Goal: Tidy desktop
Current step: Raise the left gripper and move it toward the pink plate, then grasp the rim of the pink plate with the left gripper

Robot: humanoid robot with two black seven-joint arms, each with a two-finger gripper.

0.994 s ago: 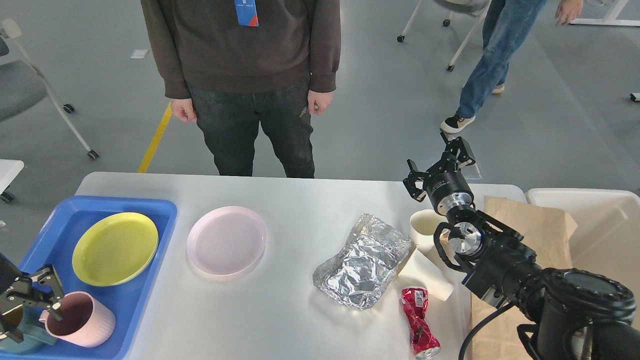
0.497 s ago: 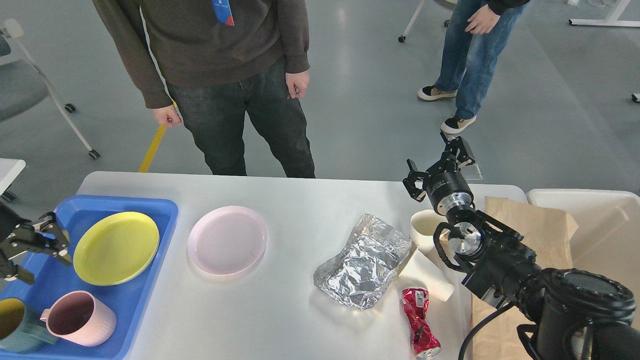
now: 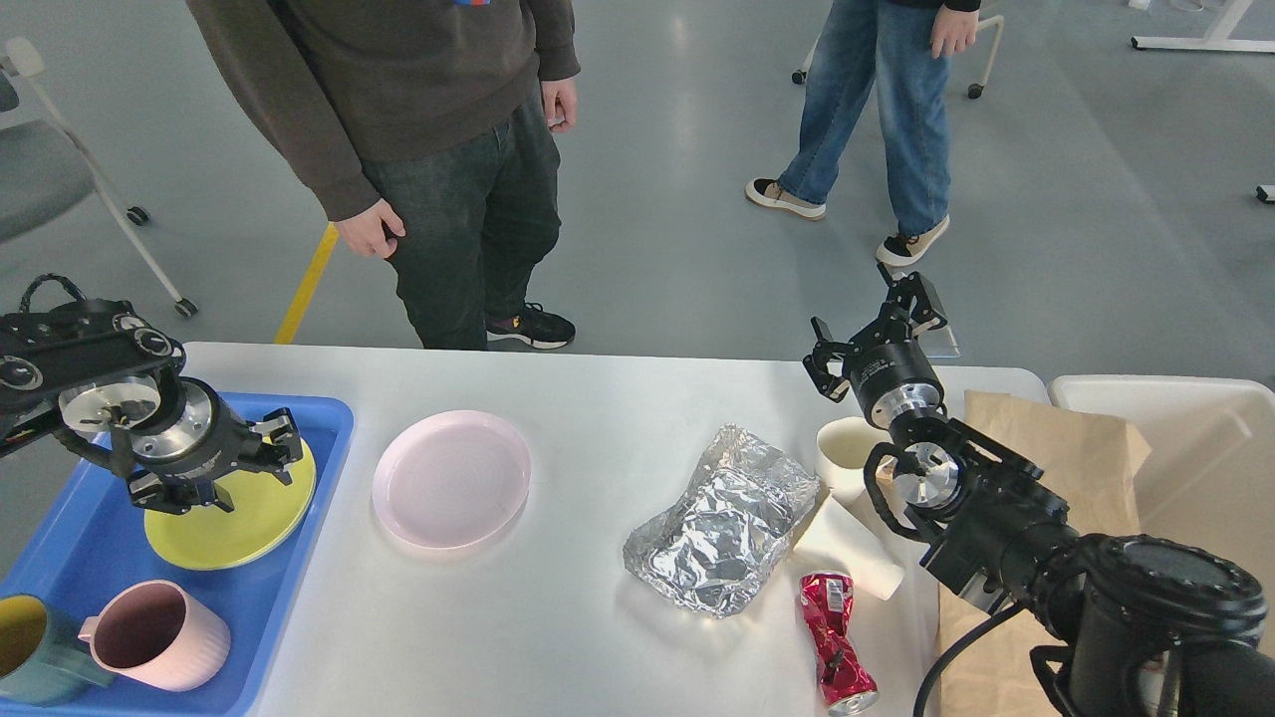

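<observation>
Crinkled silver foil sheet (image 3: 722, 518) lies on the smooth white surface (image 3: 588, 637); a glossy yellow round plate (image 3: 239, 508) lies in the blue plastic tray (image 3: 329, 423). Both my left hand (image 3: 261, 453) and right hand (image 3: 872, 324) are spread, empty.

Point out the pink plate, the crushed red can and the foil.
pink plate (image 3: 451, 479), head view, middle of its dish.
crushed red can (image 3: 835, 642), head view, pinched waist of the can.
foil (image 3: 724, 519), head view, middle of the crumpled sheet.
</observation>
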